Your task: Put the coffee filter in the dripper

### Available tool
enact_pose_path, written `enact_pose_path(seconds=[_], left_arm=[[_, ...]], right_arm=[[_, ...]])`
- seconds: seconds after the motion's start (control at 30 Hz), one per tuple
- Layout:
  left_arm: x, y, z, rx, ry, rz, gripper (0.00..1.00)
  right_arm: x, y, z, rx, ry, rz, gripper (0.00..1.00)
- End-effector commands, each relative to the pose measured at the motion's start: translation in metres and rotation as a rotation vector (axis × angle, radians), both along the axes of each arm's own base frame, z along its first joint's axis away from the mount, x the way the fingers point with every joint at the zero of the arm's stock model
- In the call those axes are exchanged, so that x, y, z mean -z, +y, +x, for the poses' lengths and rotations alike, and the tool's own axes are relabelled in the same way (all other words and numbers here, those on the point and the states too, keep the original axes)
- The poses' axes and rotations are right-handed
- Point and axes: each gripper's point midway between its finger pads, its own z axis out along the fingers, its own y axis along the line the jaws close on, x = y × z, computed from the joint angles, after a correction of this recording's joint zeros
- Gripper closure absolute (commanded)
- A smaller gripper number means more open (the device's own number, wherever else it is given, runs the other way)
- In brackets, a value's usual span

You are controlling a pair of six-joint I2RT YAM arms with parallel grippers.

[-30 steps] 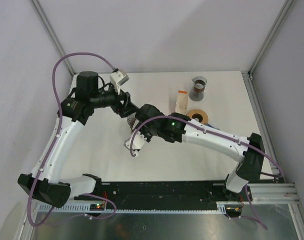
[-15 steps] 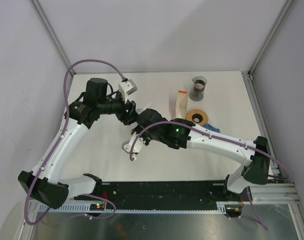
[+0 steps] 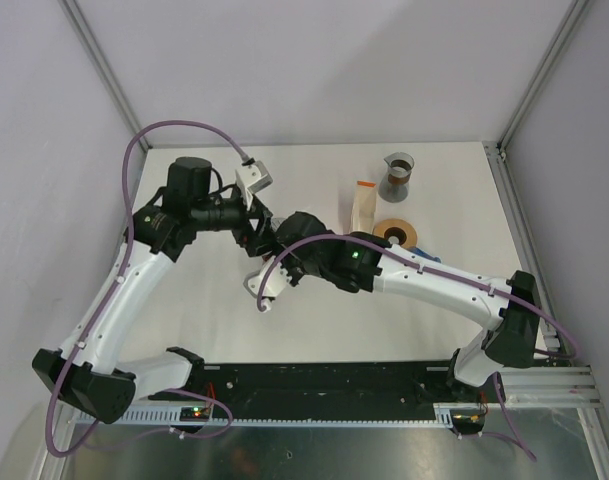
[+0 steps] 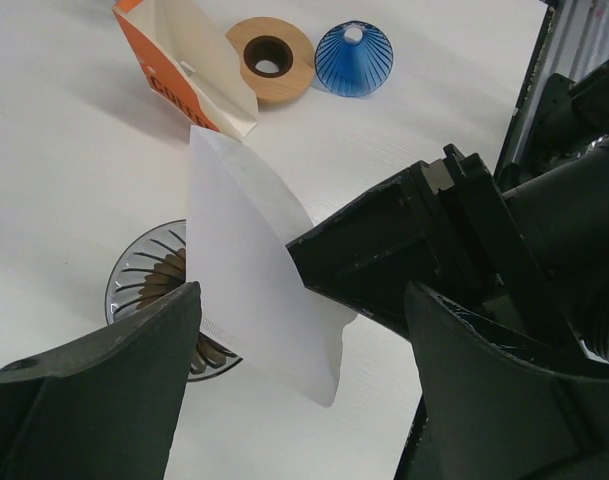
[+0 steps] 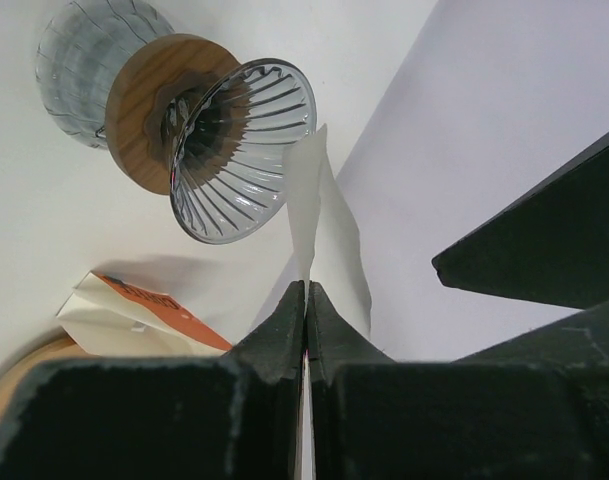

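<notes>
Right, the coffee filter [image 4: 254,270] hangs folded flat just beside the dripper [image 4: 149,290] rim, pinched in the closed right gripper [image 5: 306,300], with the left gripper [image 4: 302,295] open astride its free edge; best spread it into a cone and centre the point over the dripper before letting go.

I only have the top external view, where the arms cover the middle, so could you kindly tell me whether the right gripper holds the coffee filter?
Observer: Yes, the right wrist view shows the right gripper shut on the white coffee filter at its edge.
Operator: Thanks, and where is the dripper?
Observer: The left wrist view shows the glass dripper on the table just behind the filter, which is not inside yet.
</notes>
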Motion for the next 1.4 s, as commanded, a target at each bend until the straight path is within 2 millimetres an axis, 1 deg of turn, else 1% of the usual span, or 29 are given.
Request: enact_pose_path(seconds=[0.0,0.13,0.3,0.4,0.53,0.63,0.73,0.87,1.0,1.17,1.3,1.37], left_arm=[[-0.006,-0.002,-0.007,0.044,-0.022,0.001,0.17],[0.002,0.000,0.006,0.015,-0.024,0.039,0.31],[0.008,0.001,0.014,-0.008,-0.019,0.064,0.42],[0.011,0.003,0.019,-0.032,-0.018,0.084,0.52],[0.010,0.008,0.028,-0.082,-0.039,0.105,0.67],[0.006,0.011,0.032,-0.106,-0.056,0.107,0.79],[0.004,0.013,0.032,-0.116,-0.072,0.108,0.87],[0.004,0.018,0.035,-0.147,-0.085,0.125,0.97],[0.009,0.023,0.043,-0.193,-0.090,0.150,1.00],[0.010,0.034,0.062,-0.291,-0.126,0.184,1.00],[0.008,0.034,0.066,-0.304,-0.149,0.172,1.00],[0.008,0.033,0.068,-0.305,-0.155,0.168,1.00]], right_arm=[[-0.032,0.005,0.007,0.046,-0.034,0.117,1.00],[-0.032,0.005,0.005,0.034,-0.034,0.132,1.00],[-0.035,0.002,0.004,0.035,-0.028,0.152,1.00],[-0.037,0.000,0.003,0.032,-0.023,0.162,1.00],[-0.037,-0.001,-0.001,0.022,-0.011,0.170,1.00],[-0.035,0.000,-0.004,0.011,0.008,0.178,1.00],[-0.034,0.001,-0.004,0.004,0.023,0.186,1.00],[-0.028,-0.001,-0.002,-0.009,0.041,0.182,1.00],[-0.019,-0.003,0.002,-0.013,0.052,0.160,1.00],[-0.014,0.000,0.001,-0.017,0.087,0.174,1.00],[-0.022,0.001,0.002,0.013,0.156,0.274,0.89],[-0.031,0.003,-0.003,0.005,0.231,0.353,0.81]])
